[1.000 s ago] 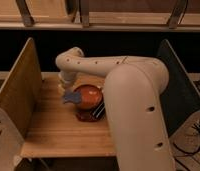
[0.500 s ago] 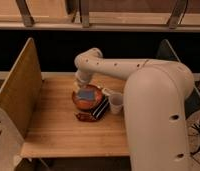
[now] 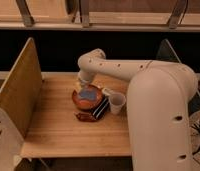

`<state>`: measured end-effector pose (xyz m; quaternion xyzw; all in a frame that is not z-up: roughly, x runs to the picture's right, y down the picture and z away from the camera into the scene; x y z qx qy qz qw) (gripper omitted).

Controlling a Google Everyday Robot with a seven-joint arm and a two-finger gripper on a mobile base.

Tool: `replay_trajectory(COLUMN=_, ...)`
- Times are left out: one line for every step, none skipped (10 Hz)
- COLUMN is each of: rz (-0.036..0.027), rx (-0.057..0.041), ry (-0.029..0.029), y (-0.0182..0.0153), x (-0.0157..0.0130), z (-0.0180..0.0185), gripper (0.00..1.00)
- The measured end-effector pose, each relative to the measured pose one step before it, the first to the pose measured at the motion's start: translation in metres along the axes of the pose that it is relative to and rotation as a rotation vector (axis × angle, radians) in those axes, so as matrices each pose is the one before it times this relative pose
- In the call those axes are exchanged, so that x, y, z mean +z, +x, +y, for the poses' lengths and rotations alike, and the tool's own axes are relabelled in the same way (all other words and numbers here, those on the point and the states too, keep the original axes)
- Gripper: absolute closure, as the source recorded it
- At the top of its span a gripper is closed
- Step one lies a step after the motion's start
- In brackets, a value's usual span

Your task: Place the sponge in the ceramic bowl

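Note:
The ceramic bowl (image 3: 82, 103), orange-red inside with a darker rim, stands mid-table in the camera view. The blue-grey sponge (image 3: 86, 93) lies over the bowl's inside, toward its far part. My gripper (image 3: 83, 84) is right above the bowl's far rim, at the end of the white arm that reaches in from the right. It is directly over the sponge; whether it still touches the sponge I cannot tell.
A small white cup (image 3: 116, 103) stands just right of the bowl. A dark red-and-black packet (image 3: 92, 113) lies against the bowl's near side. Upright panels bound the wooden table (image 3: 53, 130) on the left (image 3: 18, 95) and right (image 3: 168, 52).
The arm has swung right, carrying the sponge from left of the bowl to over its inside. The wrist has settled above the bowl's far rim.

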<state>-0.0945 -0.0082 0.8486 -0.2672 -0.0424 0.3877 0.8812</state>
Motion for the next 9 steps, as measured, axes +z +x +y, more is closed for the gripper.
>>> replay_trajectory(rz=0.00048, rx=0.00033, ry=-0.00006, y=0.00033, x=0.00021, z=-0.00014, gripper=0.5)
replay_trajectory(rz=-0.00017, rx=-0.00217, ry=-0.0015, y=-0.00105, x=0.00045, z=0.00154, gripper=0.38)
replay_trajectory(rz=-0.00016, rx=0.00026, ry=0.00039, y=0.00005, x=-0.0002, z=-0.00025, gripper=0.3)
replay_trajectory(rz=0.00007, rx=0.00007, ry=0.00005, y=0.0001, x=0.00003, z=-0.00009, gripper=0.23)
replay_trajectory(rz=0.00007, rx=0.00011, ry=0.00006, y=0.00004, x=0.0, z=-0.00005, gripper=0.2)
replay_trajectory(rz=-0.00002, rx=0.00009, ry=-0.00001, y=0.00004, x=-0.00004, z=-0.00003, gripper=0.2)
replay_trajectory(rz=0.00004, rx=0.00066, ry=0.00027, y=0.0003, x=-0.00012, z=-0.00038, gripper=0.2)
replay_trajectory(rz=0.00009, rx=0.00034, ry=0.00032, y=0.00017, x=-0.00005, z=-0.00027, gripper=0.2)
replay_trajectory(rz=0.00008, rx=0.00016, ry=0.0001, y=0.00012, x=-0.00001, z=-0.00012, gripper=0.2)
